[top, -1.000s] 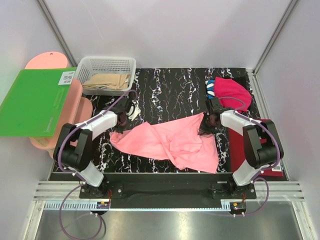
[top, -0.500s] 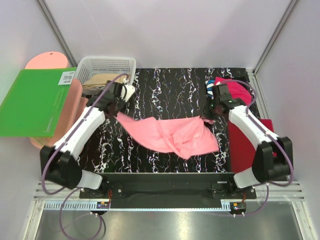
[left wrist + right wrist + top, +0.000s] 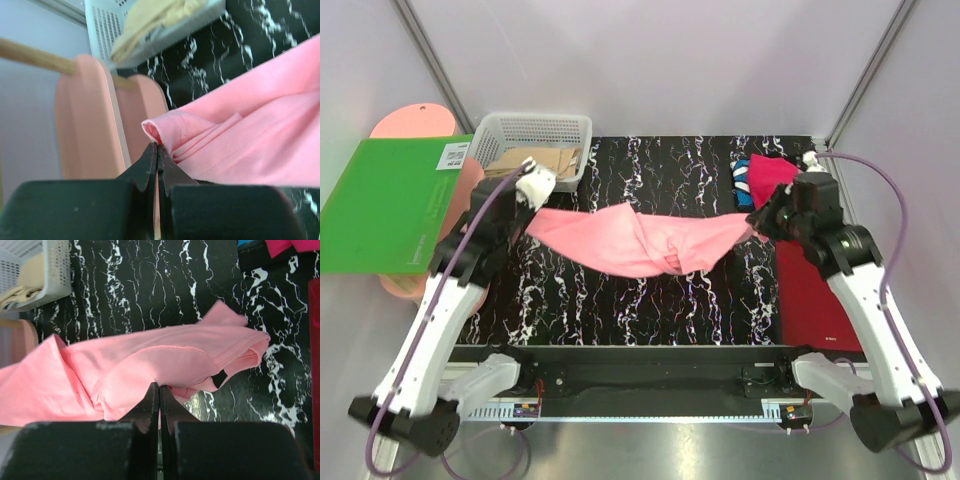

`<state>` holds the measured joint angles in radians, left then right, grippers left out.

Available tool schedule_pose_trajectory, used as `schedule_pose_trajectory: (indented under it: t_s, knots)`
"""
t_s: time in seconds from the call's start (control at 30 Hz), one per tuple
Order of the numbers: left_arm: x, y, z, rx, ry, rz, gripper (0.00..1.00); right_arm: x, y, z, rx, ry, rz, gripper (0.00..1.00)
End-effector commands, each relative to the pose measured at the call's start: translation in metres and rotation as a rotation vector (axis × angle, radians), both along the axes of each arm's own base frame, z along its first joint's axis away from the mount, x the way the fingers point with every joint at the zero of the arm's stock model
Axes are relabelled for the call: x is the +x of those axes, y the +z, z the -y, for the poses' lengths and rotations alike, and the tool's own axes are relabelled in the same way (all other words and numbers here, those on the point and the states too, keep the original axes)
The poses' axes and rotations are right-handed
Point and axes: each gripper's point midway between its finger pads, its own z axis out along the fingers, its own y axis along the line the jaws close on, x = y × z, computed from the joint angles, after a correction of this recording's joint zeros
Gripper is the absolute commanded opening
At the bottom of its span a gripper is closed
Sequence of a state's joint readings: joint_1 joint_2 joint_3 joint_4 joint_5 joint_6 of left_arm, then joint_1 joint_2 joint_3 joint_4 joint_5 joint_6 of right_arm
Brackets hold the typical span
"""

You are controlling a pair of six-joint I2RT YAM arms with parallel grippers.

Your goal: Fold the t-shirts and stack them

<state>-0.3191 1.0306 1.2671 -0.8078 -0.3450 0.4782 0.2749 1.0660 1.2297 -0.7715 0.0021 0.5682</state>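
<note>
The salmon-pink t-shirt (image 3: 640, 240) hangs stretched in the air between my two grippers above the black marble table (image 3: 650, 300). My left gripper (image 3: 532, 222) is shut on its left end, seen as a pinched hem in the left wrist view (image 3: 158, 146). My right gripper (image 3: 757, 224) is shut on its right end, with the cloth bunched at the tips in the right wrist view (image 3: 159, 386). The shirt sags in the middle. The magenta t-shirt (image 3: 772, 174) lies at the back right with the blue t-shirt (image 3: 741, 178) showing at its left edge.
A white basket (image 3: 535, 145) with beige cloth stands at the back left. A green board (image 3: 390, 200) lies on pink boards (image 3: 470, 215) at the left. A dark-red board (image 3: 815, 300) lies along the right table edge.
Both arms have risen and spread apart, lifting the salmon-pink shirt off the table and pulling it into a taut band further back.
</note>
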Motion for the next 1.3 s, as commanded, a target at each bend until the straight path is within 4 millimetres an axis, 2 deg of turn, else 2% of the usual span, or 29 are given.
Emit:
schedule_pose_trajectory:
  t_s: [0.0,0.03,0.07,0.17,0.2,0.23,0.27,0.3,0.37,0.4,0.43,0.47,0.5,0.53,0.57,0.6,0.63,0.67,0.7,0.73,0.77,0.8,0.83,0.87,0.97,1.0,1.1,1.27]
  knots:
    - [-0.052,-0.008,-0.018,0.004,-0.014,0.047,0.00,-0.056,0.018,0.013,0.049,-0.026,0.014,0.00]
    - [-0.058,-0.021,-0.020,0.009,-0.019,0.029,0.00,-0.070,0.013,0.016,0.063,-0.032,0.021,0.00]
    - [-0.061,-0.025,-0.019,0.004,-0.031,0.031,0.00,-0.074,0.011,0.018,0.065,-0.035,0.027,0.00]
    - [-0.044,-0.024,-0.008,-0.014,-0.058,0.052,0.00,-0.047,0.012,0.020,0.002,-0.055,0.017,0.00]
    - [-0.027,-0.032,0.000,-0.021,-0.053,-0.010,0.00,-0.024,0.020,0.012,-0.008,-0.041,-0.003,0.00]
    - [-0.014,-0.001,0.005,-0.046,-0.052,0.039,0.00,-0.012,0.027,0.007,-0.014,-0.024,-0.003,0.00]
    - [-0.004,0.013,0.009,-0.056,-0.050,0.050,0.00,-0.001,0.034,0.004,-0.016,-0.024,0.000,0.00]
    - [0.015,0.047,0.013,-0.063,-0.045,0.100,0.00,0.014,0.055,0.000,-0.007,-0.023,0.036,0.00]
    - [0.031,0.082,0.015,-0.061,-0.034,0.157,0.00,0.020,0.081,-0.003,0.007,-0.013,0.091,0.00]
    - [0.024,0.127,0.013,-0.089,-0.037,0.243,0.00,0.014,0.109,-0.002,0.031,-0.012,0.161,0.00]
    - [0.018,0.144,0.012,-0.103,-0.045,0.269,0.00,0.006,0.121,0.000,0.042,-0.008,0.202,0.00]
    - [0.003,0.160,0.012,-0.133,-0.062,0.303,0.00,-0.004,0.130,0.002,0.055,-0.007,0.232,0.00]
    - [-0.012,0.163,0.011,-0.149,-0.079,0.303,0.00,-0.030,0.139,0.006,0.079,0.007,0.280,0.00]
    - [-0.025,0.161,0.010,-0.163,-0.096,0.308,0.00,-0.044,0.138,0.010,0.092,0.002,0.291,0.00]
    - [-0.057,0.167,0.006,-0.197,-0.123,0.360,0.00,-0.061,0.135,0.009,0.119,0.030,0.299,0.00]
    - [-0.060,0.128,0.006,-0.188,-0.121,0.286,0.00,-0.088,0.113,0.012,0.138,0.046,0.295,0.00]
    - [-0.069,0.110,0.003,-0.193,-0.111,0.268,0.00,-0.102,0.098,0.010,0.177,0.050,0.266,0.00]
    - [-0.088,0.096,-0.005,-0.212,-0.091,0.286,0.00,-0.112,0.077,0.014,0.183,0.033,0.229,0.00]
    - [-0.081,0.038,-0.004,-0.187,-0.070,0.172,0.00,-0.124,0.031,0.017,0.173,0.013,0.130,0.00]
    - [-0.082,0.014,-0.004,-0.182,-0.061,0.136,0.00,-0.126,0.012,0.017,0.186,-0.009,0.080,0.00]
    - [-0.078,0.000,-0.003,-0.179,-0.060,0.132,0.00,-0.124,-0.001,0.015,0.189,-0.010,0.049,0.00]
    - [-0.072,-0.033,-0.003,-0.154,-0.050,0.066,0.00,-0.111,-0.014,0.011,0.171,0.000,0.017,0.00]
    - [-0.065,-0.040,-0.002,-0.144,-0.046,0.055,0.00,-0.102,-0.015,0.010,0.153,-0.005,0.003,0.00]
    - [-0.052,-0.047,0.000,-0.126,-0.039,0.032,0.00,-0.084,-0.012,0.006,0.129,-0.005,-0.032,0.00]
    - [-0.036,-0.049,0.009,-0.135,-0.036,-0.030,0.00,-0.062,0.006,-0.004,0.121,0.029,-0.034,0.00]
    - [-0.033,-0.038,0.010,-0.142,-0.035,-0.008,0.00,-0.060,0.012,-0.004,0.122,0.031,-0.016,0.00]
    - [-0.029,-0.024,0.012,-0.145,-0.048,0.021,0.00,-0.055,0.030,0.002,0.105,0.014,0.047,0.00]
    - [-0.031,-0.024,0.004,-0.105,-0.037,0.034,0.00,-0.063,0.039,0.010,0.080,-0.002,0.071,0.00]
